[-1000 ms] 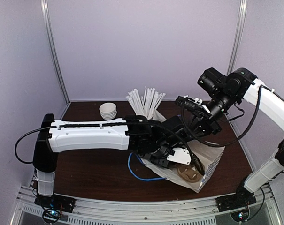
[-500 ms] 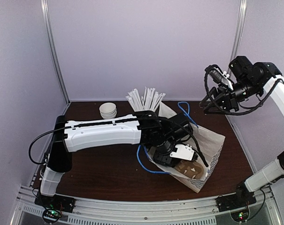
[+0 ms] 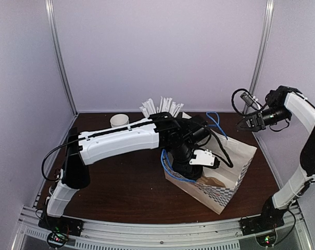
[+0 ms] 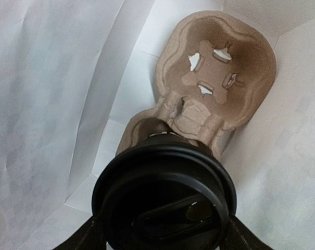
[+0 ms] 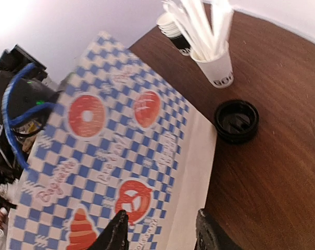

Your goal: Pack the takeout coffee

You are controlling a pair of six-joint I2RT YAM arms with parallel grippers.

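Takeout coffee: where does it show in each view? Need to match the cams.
Top external: not visible; the left arm reaches into the paper bag and covers its mouth.
Left wrist: the takeout coffee sits bottom centre, black lid toward the camera, over the pulp carrier.
Right wrist: not in it; only the bag's checked outside shows.
Shared landmark: the paper bag, in all three views.

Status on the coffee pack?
Left gripper shut on takeout coffee, inside paper bag, over near slot of cup carrier. Right gripper open, empty, off the bag. No obstruction visible.
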